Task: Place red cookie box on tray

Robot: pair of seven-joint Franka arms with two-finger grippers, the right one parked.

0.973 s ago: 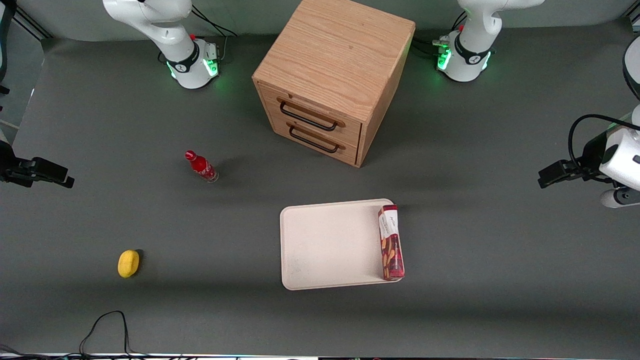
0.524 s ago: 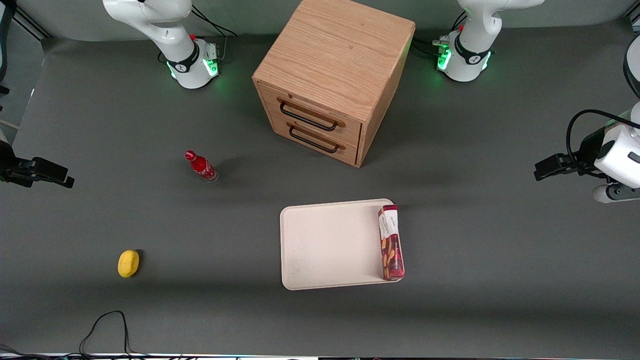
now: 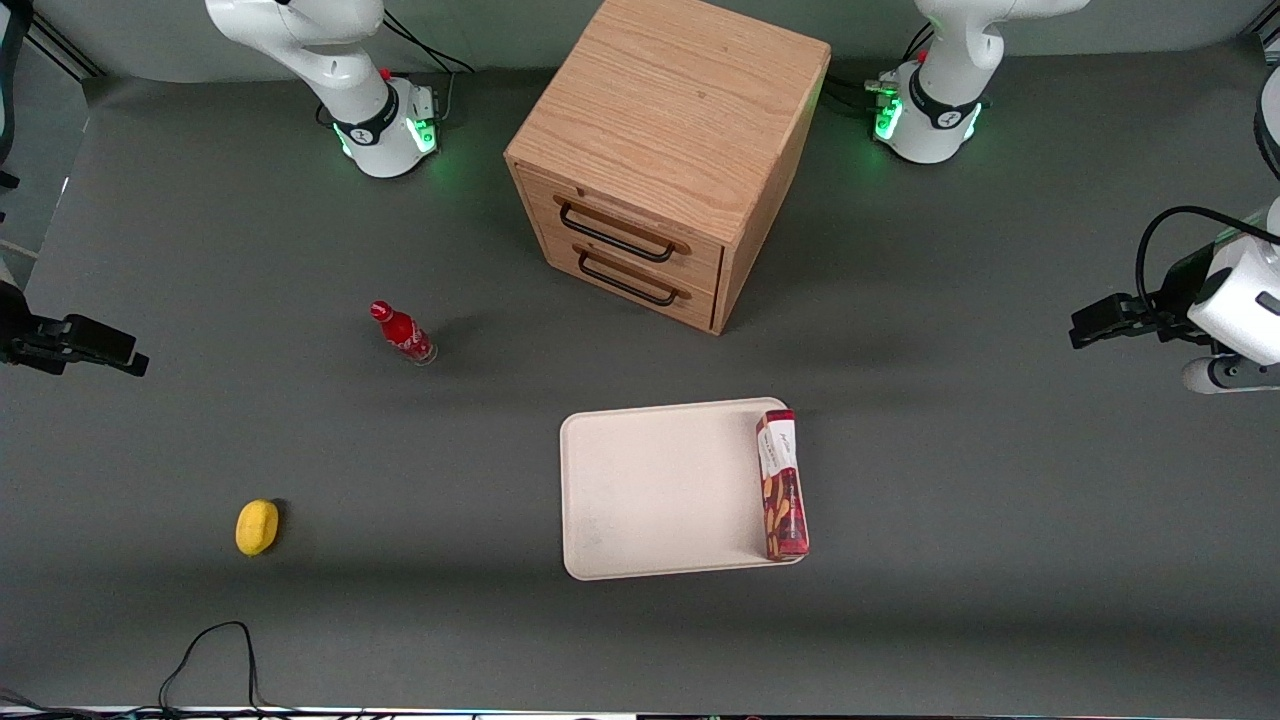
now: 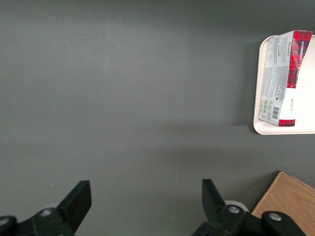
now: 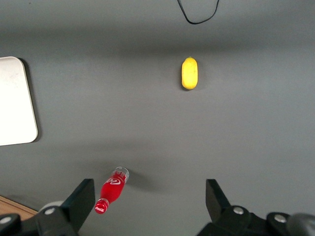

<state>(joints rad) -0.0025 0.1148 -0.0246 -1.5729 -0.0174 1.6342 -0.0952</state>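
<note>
The red cookie box [image 3: 781,485] stands on its long edge on the cream-white tray [image 3: 660,490], along the tray's rim toward the working arm's end. My left gripper [image 3: 1085,325] hangs over bare table far toward the working arm's end, well apart from the tray. The left wrist view shows the gripper [image 4: 145,194] open with only grey table between its fingers. That view also takes in the cookie box [image 4: 280,78] on the tray [image 4: 309,108], with its grey-white label side showing.
A wooden two-drawer cabinet [image 3: 665,160] stands farther from the front camera than the tray. A small red bottle [image 3: 403,333] and a yellow fruit-like object [image 3: 257,526] lie toward the parked arm's end. A black cable [image 3: 215,650] loops near the table's front edge.
My left gripper has drifted a little farther from the front camera, still open. The cookie box and tray have not moved.
</note>
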